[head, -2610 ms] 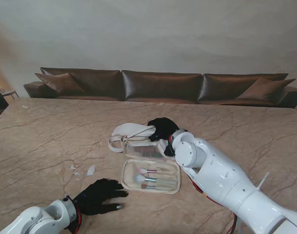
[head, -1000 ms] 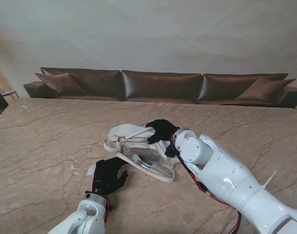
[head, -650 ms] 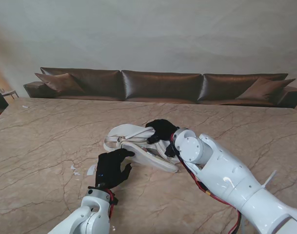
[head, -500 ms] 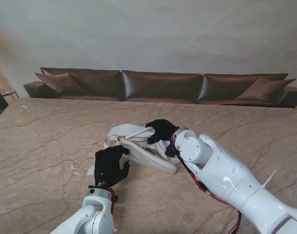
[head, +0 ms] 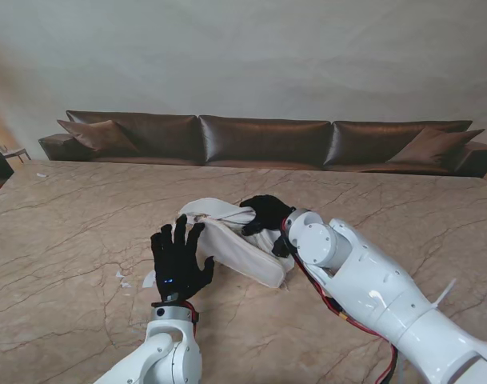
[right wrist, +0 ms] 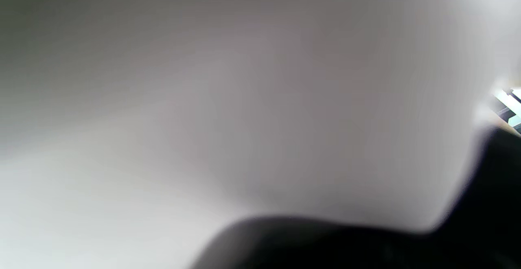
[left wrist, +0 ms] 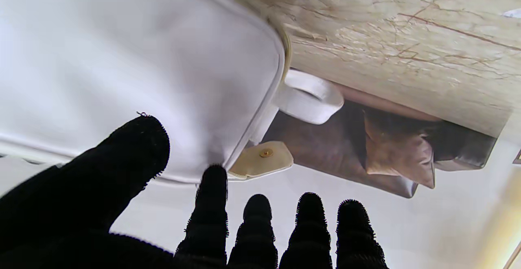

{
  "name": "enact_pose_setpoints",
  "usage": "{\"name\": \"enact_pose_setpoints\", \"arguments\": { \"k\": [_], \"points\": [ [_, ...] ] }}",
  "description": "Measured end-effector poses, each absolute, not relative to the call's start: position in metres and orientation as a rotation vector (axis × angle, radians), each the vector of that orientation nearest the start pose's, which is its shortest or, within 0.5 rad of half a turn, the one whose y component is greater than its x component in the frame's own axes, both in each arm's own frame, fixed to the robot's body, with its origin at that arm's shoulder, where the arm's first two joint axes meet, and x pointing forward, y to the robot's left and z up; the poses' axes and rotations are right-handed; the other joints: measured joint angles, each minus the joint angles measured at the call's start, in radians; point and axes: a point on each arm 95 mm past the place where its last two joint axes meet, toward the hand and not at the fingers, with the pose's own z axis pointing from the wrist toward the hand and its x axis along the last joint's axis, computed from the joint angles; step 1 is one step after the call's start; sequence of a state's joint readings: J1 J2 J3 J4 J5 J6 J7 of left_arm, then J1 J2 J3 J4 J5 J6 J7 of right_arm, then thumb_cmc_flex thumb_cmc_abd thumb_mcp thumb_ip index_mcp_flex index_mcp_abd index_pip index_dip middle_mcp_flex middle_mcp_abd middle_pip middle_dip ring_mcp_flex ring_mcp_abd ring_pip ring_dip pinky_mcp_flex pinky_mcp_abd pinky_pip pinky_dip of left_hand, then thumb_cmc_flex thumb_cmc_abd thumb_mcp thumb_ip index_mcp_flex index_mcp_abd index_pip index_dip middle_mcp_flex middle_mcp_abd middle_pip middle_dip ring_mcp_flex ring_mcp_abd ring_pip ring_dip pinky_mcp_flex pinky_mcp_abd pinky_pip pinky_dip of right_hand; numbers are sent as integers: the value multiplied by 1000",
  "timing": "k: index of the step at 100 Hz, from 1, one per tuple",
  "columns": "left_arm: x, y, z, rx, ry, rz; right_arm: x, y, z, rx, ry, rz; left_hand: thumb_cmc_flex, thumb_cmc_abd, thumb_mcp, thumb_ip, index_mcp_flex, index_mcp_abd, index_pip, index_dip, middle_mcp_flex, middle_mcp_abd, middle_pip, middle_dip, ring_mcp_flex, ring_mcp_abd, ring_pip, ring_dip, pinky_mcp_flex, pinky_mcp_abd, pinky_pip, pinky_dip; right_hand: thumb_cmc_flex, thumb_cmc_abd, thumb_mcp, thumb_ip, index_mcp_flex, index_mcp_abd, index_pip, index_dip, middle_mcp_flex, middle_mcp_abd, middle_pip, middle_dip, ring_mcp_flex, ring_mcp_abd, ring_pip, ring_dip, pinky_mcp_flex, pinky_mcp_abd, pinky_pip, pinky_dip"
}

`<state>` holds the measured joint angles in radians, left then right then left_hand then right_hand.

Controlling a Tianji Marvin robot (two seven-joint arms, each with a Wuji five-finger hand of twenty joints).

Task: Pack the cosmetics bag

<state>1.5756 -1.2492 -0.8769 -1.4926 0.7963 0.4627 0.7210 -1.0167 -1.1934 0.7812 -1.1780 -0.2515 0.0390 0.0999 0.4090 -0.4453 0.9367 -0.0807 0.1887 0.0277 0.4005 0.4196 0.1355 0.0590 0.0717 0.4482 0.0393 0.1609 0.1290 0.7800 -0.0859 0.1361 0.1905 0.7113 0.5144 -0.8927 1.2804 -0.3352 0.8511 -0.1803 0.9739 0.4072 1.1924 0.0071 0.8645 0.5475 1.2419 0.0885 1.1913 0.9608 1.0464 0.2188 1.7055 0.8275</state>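
The white cosmetics bag (head: 241,252) lies mid-table, its near half folded up against the far half so the brushes inside are hidden. My left hand (head: 177,260) stands upright beside the bag's left end, open with fingers spread, thumb against the flap. In the left wrist view the bag's white side (left wrist: 122,65) fills the upper left of the frame, the thumb (left wrist: 122,155) touches it, and a beige snap tab (left wrist: 262,161) and strap loop (left wrist: 309,100) show. My right hand (head: 265,214) is shut on the bag's far top edge. White fabric (right wrist: 244,98) fills the right wrist view.
Small white scraps (head: 121,276) lie on the marble table (head: 67,224) to the left of my left hand. A brown sofa (head: 267,140) runs along the table's far edge. My right arm (head: 363,280) crosses the table's right side.
The bag lay open with brushes showing; its near half has swung up and shut. My left hand rose from flat on the table to upright against the flap. The right hand stayed.
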Motion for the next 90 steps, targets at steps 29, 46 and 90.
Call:
{"name": "enact_pose_setpoints", "arguments": {
  "k": [29, 46, 90],
  "points": [
    [348, -92, -360, -1247, 848, -1480, 506, 91, -316, -2013, -1761, -1993, 2, -16, -38, -2, -33, 55, -370, -108, 0, 13, -51, -218, 0, 0, -15, -147, 11, 0, -35, -143, 0, 4, 0, 0, 0, 6, 1, -6, 0, -1, -1, 4, 0, 0, 5, -1, 0, 0, 0, 0],
    [350, -96, -357, -1261, 817, -1428, 505, 93, -317, -2008, -1757, -1984, 2, -16, -37, -2, -56, 33, -320, 245, 0, 13, -30, -33, 0, 19, -14, -48, 11, 0, -34, -118, 0, 4, 0, 1, 0, 6, 4, -6, 0, 1, 0, 8, 0, 0, 14, -1, 10, 0, 0, 0],
    [359, -94, -350, -1163, 1047, -1439, 503, 91, -316, -1908, -1807, -1985, -43, -131, -34, -20, -56, 179, -405, -422, -14, 40, -82, -368, 0, -48, -117, -597, 41, -34, -128, -427, 0, 4, 0, 1, 0, 6, 6, -18, -1, 2, 2, -2, -14, 6, 15, 0, -28, 0, 0, 4]
  ]
}}
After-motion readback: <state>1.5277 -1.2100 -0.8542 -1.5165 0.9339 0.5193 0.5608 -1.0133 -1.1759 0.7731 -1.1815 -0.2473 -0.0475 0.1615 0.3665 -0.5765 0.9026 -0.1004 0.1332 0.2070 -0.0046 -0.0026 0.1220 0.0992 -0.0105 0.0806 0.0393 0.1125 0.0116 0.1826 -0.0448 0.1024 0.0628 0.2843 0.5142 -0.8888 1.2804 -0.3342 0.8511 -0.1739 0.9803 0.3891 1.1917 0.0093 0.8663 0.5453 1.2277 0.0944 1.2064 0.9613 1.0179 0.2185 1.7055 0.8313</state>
